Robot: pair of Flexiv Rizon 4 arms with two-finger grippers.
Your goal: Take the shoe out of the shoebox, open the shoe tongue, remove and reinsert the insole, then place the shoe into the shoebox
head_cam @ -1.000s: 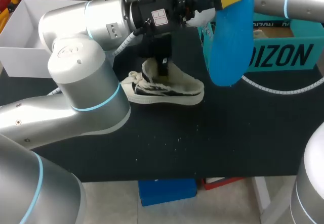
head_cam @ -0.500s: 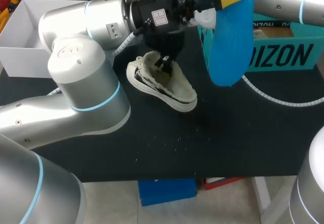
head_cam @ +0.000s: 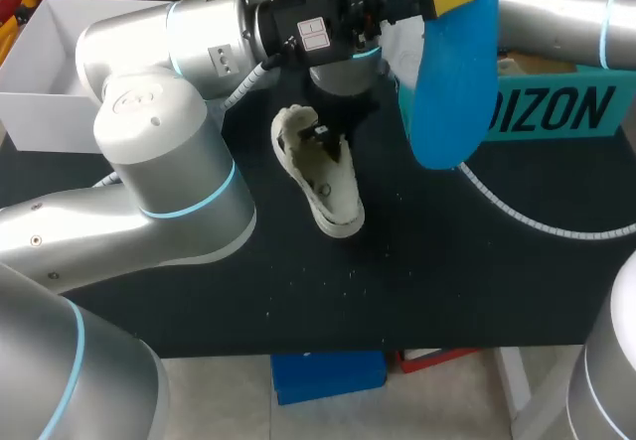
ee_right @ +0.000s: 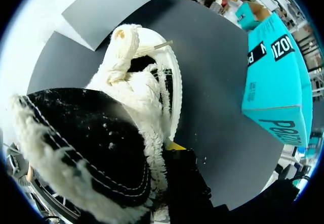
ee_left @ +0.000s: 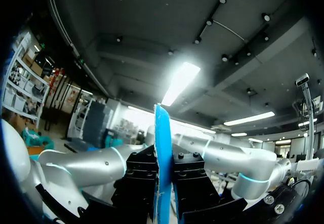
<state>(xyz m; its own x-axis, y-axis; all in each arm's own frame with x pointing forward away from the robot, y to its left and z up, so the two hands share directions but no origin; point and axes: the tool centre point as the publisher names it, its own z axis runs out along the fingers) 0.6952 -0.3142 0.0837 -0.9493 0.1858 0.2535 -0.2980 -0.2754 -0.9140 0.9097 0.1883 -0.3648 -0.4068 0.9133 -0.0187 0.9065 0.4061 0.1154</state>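
A low shoe (head_cam: 323, 177) with white fleece lining and black trim lies on the black table (head_cam: 199, 281), heel toward the front edge. My right gripper (head_cam: 320, 134) comes down onto its opening and is shut on the shoe's fleecy collar (ee_right: 152, 133), one yellow tip (ee_right: 174, 145) showing beside it. My left gripper (head_cam: 437, 1) is raised above the table's far side, shut on a blue insole (head_cam: 449, 82) that hangs downward. In the left wrist view the insole (ee_left: 162, 148) stands edge-on between the black fingers (ee_left: 195, 181). The teal shoebox (head_cam: 556, 107) stands at the back right.
A white open box (head_cam: 40, 82) sits at the back left. A white coiled cable (head_cam: 527, 207) trails over the table in front of the teal shoebox (ee_right: 273, 77). A grey sheet (ee_right: 111, 6) lies beyond the shoe's toe.
The right gripper has turned the shoe from lying crosswise to pointing its heel toward the front edge. The left arm and the blue insole have kept still.
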